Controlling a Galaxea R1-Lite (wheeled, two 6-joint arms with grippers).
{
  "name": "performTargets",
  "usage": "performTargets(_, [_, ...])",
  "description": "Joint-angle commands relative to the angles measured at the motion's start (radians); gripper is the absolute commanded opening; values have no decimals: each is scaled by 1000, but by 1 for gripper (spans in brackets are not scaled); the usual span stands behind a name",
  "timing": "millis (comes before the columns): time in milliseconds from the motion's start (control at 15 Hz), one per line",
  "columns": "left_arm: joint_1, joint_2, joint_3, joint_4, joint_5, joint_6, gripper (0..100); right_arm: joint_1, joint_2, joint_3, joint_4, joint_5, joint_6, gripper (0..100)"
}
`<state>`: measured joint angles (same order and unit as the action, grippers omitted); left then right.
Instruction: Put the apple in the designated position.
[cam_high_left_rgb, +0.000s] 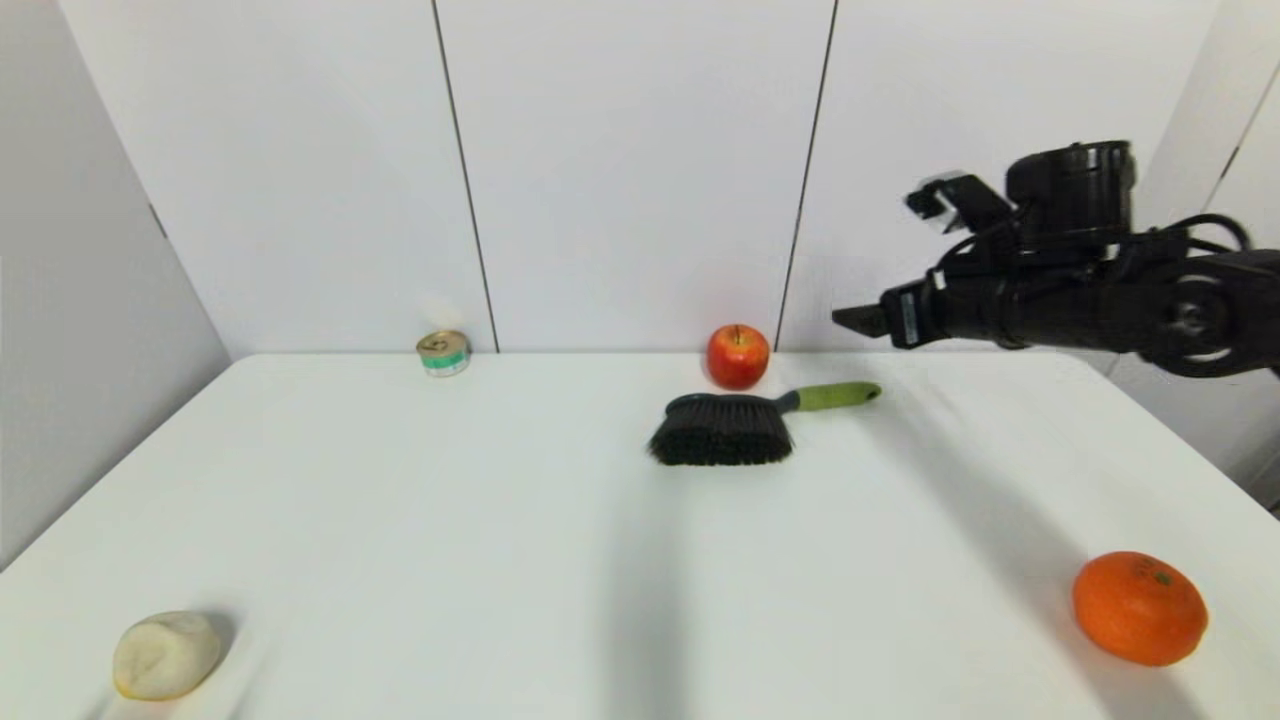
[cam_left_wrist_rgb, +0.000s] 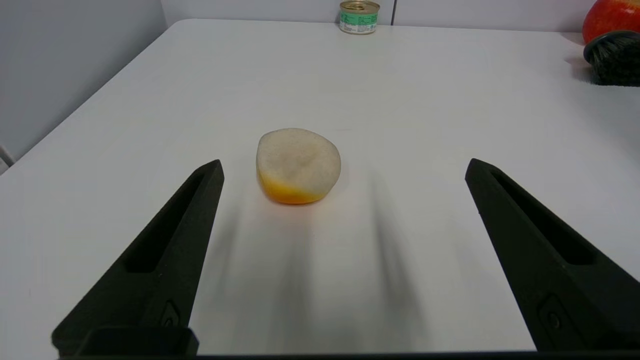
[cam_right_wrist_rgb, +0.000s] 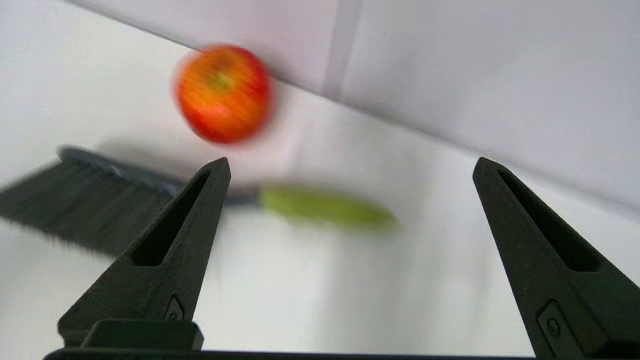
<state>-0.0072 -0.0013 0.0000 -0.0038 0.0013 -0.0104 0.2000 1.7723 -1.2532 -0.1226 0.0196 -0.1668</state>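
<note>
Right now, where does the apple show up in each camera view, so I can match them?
Head view: apple at the table's far edge, right of centre, behind the brush.
Left wrist view: only a sliver at the corner, above the brush bristles.
Right wrist view: blurred, beyond the open fingers.
Shared landmark: the brush.

The apple is round and glossy red with yellowish speckled patches and a short dark stem pointing straight up, so it stands upright on the white counter. In the head view it sits at about one o'clock from the counter's middle, right at the far edge against the wall, just behind the brush and near the join of its bristle head and green handle. In the right wrist view it shows blurred, orange-red with a yellowish top, resting free on the counter.
</note>
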Motion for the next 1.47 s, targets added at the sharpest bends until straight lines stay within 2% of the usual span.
performTargets(67, [0,1,0,-2,0,0,100,-57,-564,268,287,-191,115,100])
performTargets(400, [0,1,0,-2,0,0,100,-109,-1084,644,291,-188,116,100])
performTargets(733, [0,0,0,1,0,0,100,-172,-1439,939,284,-185,124,100])
performTargets(800, [0,1,0,1,0,0,100,-174,-1519,1006,285,-162,122,100])
performTargets(933, [0,1,0,1,0,0,100,-192,-1625,1112,268,-63,125,100])
performTargets(1000, [0,1,0,1,0,0,100,-200,-1683,1155,274,-33,125,100])
performTargets(1133, [0,1,0,1,0,0,100,-200,-1772,1203,261,-23,136,100])
performTargets(1333, [0,1,0,1,0,0,100,-200,-1772,1261,90,-32,201,100])
performTargets(1467, [0,1,0,1,0,0,100,-200,-1772,1265,77,-32,199,100])
